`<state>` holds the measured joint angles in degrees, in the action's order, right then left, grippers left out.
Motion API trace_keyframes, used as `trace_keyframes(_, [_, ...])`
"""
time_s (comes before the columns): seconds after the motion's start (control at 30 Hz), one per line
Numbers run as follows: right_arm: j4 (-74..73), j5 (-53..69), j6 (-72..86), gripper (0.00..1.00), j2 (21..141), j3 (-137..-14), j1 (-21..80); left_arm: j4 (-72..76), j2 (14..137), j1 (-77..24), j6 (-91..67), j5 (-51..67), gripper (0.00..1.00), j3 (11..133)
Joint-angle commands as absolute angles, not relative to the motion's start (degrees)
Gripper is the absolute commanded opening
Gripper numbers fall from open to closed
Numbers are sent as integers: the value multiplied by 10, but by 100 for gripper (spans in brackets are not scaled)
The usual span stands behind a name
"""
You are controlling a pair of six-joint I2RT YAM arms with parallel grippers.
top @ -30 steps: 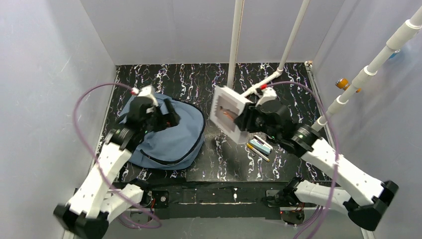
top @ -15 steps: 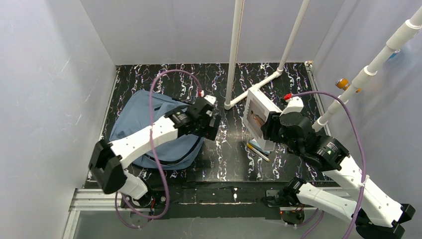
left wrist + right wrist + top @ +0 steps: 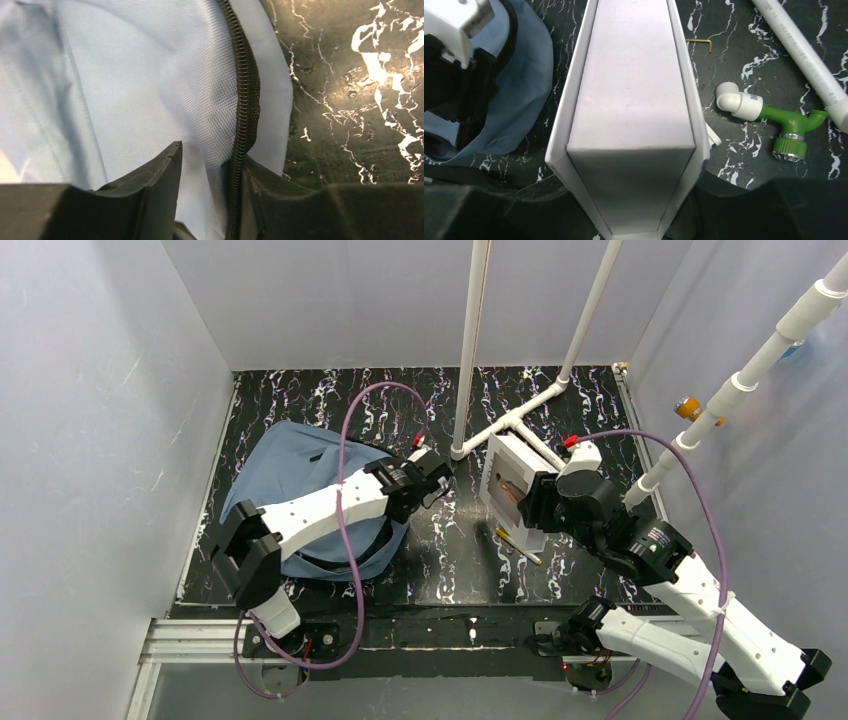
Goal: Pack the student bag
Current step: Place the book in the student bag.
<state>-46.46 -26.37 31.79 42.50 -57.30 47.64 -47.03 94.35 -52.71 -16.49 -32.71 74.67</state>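
Note:
The student bag (image 3: 300,465) lies flat at the left of the black marbled table, slate-blue with a dark zipper (image 3: 245,100). My left gripper (image 3: 432,483) is at the bag's right edge. In the left wrist view my left gripper (image 3: 207,160) is closing on a puckered fold of blue fabric, with the zipper against its right finger (image 3: 285,200). My right gripper (image 3: 535,502) is shut on a white flat box (image 3: 508,485), holding it on edge above the table just right of the bag. The box (image 3: 634,100) fills the right wrist view, with my right gripper (image 3: 634,212) clamping its near end.
White PVC pipes (image 3: 470,340) rise from the table behind the box. A pencil and pens (image 3: 520,545) lie under my right arm. A green and white tap fitting (image 3: 784,125) and a small brass hook (image 3: 704,44) lie on the table. Grey walls close in on both sides.
My left arm swung from the bag's upper left across to its right edge, and its jaws narrowed onto the fabric. My right arm carried the box rightward, then held near the pipes.

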Motion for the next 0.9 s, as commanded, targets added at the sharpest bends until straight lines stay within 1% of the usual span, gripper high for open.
trace_keyframes(0.0, [-404, -214, 358, 33, 423, -575, 476, -501, 854, -527, -171, -408, 30, 770])
trace_keyframes(0.07, [-347, -154, 376, 33, 423, -559, 476, -496, 828, -527, -161, -435, 15, 770])
trace_keyframes(0.1, [-325, -126, 388, 33, 429, -555, 476, -495, 817, -528, -154, -449, 9, 770])
trace_keyframes(0.17, [-286, -78, 405, 33, 451, -556, 476, -492, 797, -528, -139, -472, 1, 775])
trace_keyframes(0.2, [-271, -51, 410, 33, 465, -559, 476, -491, 785, -527, -131, -484, 0, 778])
trace_keyframes(0.33, [-210, 76, 428, 33, 530, -583, 474, -473, 734, -527, -96, -515, 0, 779])
trace_keyframes(0.47, [-166, 216, 461, 31, 596, -589, 455, -438, 690, -527, -67, -515, 0, 765])
trace_keyframes(0.53, [-158, 283, 476, 28, 624, -584, 423, -413, 672, -527, -35, -507, 0, 754])
trace_keyframes(0.63, [-86, 383, 536, 26, 636, -544, 379, -405, 661, -527, -12, -497, 0, 752])
trace_keyframes(0.73, [27, 428, 613, 27, 642, -500, 363, -403, 649, -527, -3, -470, 0, 747])
trace_keyframes(0.87, [95, 480, 679, 27, 687, -484, 362, -394, 637, -528, 23, -437, 0, 736])
